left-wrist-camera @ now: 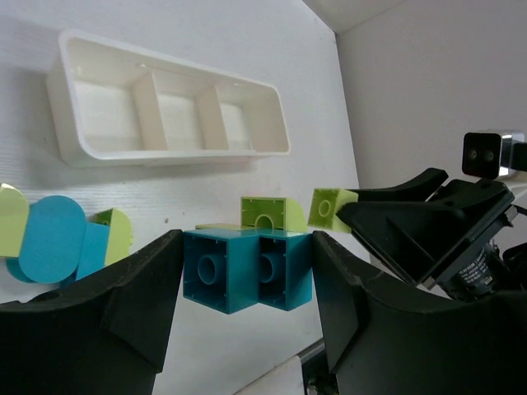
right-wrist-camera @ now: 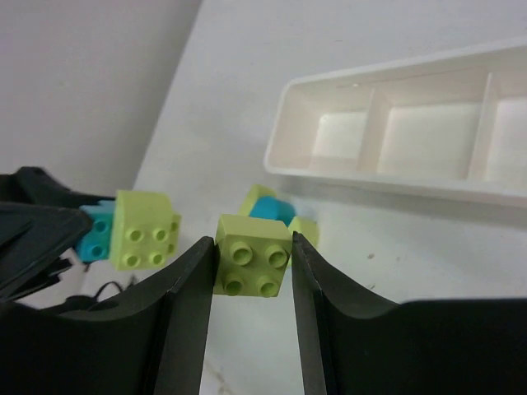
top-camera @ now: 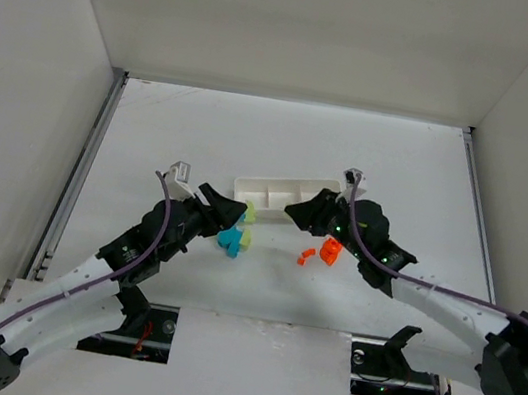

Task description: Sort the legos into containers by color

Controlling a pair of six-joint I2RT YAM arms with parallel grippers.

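Note:
My left gripper [top-camera: 238,215] [left-wrist-camera: 247,284] is shut on a cyan-blue lego piece [left-wrist-camera: 247,267], held off the table, with a yellow-green lego [left-wrist-camera: 265,214] stuck on its far side. My right gripper [top-camera: 290,214] [right-wrist-camera: 254,276] is shut on another yellow-green lego [right-wrist-camera: 254,265] [left-wrist-camera: 329,207], close beside the left one's. The white three-compartment tray [top-camera: 277,181] [left-wrist-camera: 82,152] [right-wrist-camera: 395,185] lies just behind both grippers, and its compartments look empty. A loose cyan [top-camera: 229,240] and yellow-green [top-camera: 246,240] cluster lies on the table below the grippers. Two orange-red legos [top-camera: 330,251] lie under the right arm.
White walls enclose the table on the left, back and right. The right gripper's fingers [left-wrist-camera: 412,230] reach into the left wrist view, and the left gripper's fingers [right-wrist-camera: 33,239] into the right wrist view. The two arms nearly meet in front of the tray.

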